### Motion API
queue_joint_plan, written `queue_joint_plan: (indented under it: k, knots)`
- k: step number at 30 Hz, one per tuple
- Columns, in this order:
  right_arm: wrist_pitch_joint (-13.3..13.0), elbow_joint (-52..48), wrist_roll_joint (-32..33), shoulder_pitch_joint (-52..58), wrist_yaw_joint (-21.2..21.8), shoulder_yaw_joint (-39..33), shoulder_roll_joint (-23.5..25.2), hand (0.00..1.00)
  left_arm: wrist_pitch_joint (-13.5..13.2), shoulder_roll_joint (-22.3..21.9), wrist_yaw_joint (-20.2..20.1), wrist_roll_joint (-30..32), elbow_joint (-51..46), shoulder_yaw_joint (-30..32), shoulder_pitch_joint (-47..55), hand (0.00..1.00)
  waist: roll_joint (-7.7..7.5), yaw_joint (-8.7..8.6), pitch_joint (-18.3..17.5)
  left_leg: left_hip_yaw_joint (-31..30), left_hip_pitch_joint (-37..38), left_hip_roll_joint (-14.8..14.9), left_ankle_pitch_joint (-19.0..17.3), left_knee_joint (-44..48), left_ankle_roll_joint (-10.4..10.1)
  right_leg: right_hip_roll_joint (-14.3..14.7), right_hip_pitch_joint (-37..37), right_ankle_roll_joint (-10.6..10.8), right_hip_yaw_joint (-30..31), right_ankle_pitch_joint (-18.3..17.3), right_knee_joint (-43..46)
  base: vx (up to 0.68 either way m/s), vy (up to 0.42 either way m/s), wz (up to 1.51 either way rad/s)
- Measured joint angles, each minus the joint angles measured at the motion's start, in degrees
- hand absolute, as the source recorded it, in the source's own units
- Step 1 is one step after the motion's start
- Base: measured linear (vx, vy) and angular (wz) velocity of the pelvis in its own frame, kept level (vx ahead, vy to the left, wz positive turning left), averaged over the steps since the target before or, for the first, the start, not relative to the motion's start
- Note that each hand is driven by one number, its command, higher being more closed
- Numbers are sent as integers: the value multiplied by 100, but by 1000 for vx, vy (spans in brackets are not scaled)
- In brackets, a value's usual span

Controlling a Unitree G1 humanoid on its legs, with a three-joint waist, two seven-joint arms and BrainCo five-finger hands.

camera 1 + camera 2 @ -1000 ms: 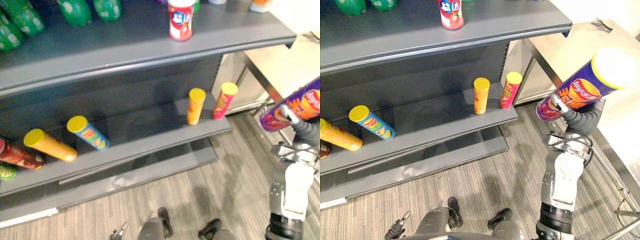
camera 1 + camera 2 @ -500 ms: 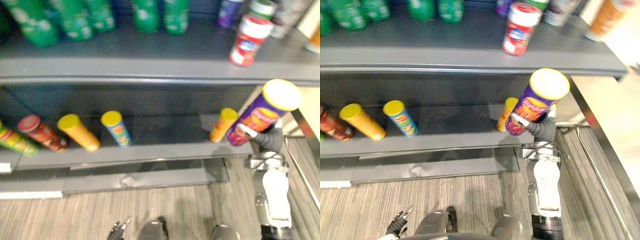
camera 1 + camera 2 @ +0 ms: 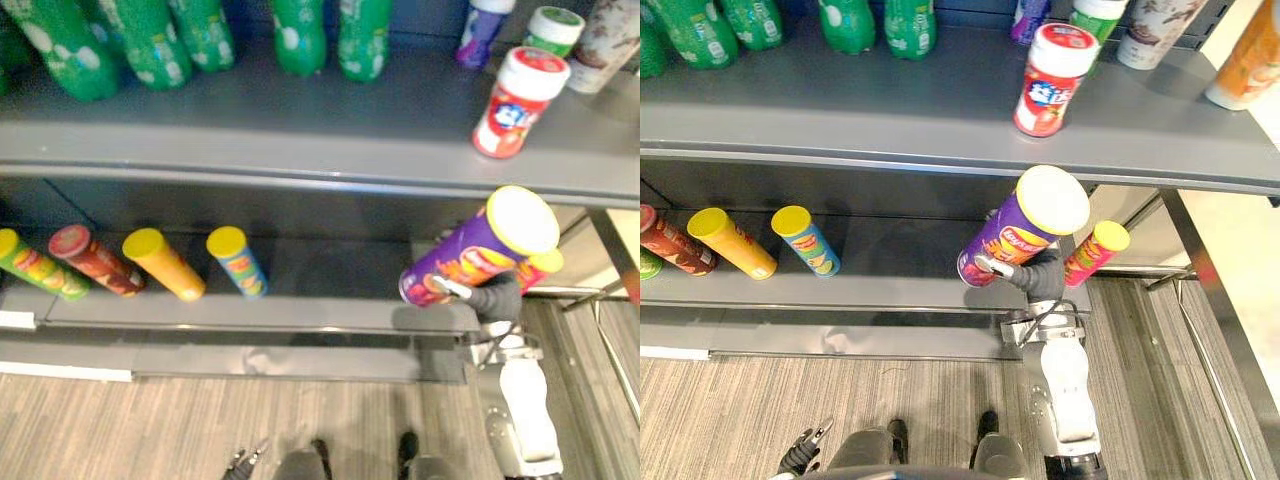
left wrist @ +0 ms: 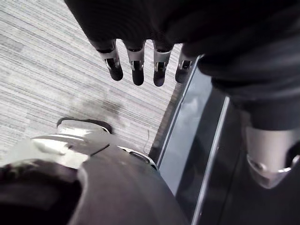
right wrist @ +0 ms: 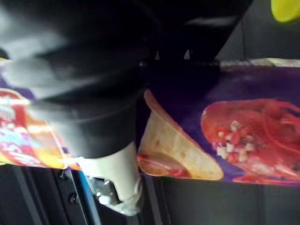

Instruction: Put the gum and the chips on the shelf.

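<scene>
So, our left robot hand hangs low over the floor, fingers straight, holding nothing. On the lower shelf a red chips can, a yellow can and a blue can sit in a row. Further right, our right robot hand is wrapped round the purple chips can, held just in front of that shelf's small orange can. Its long axis is tilted: base down toward the shelf, pale lid up toward us. We reckon the right arm only needs to push it in, between the blue can and the orange can. The red gum tub stands on the upper shelf.
</scene>
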Motion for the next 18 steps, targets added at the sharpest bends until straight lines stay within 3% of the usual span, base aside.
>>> queue_joint_plan:
  k: [7, 18]
  knots:
    - [1, -8, -5, 249, 119, 57, 44, 100, 5, -75, 11, 74, 40, 219, 35, 0, -24, -13, -259, 55, 389, 42, 649, -1120, -131, 186, 6, -174, -17, 129, -312, 31, -97, -2]
    - [127, 326, -15, 397, 227, 806, 40, 100, 1, -118, 139, 488, 205, 433, 8, 0, -55, -17, -515, 60, 617, -24, 858, -1486, -137, 194, 113, -171, -24, 232, -509, 18, 0, 0]
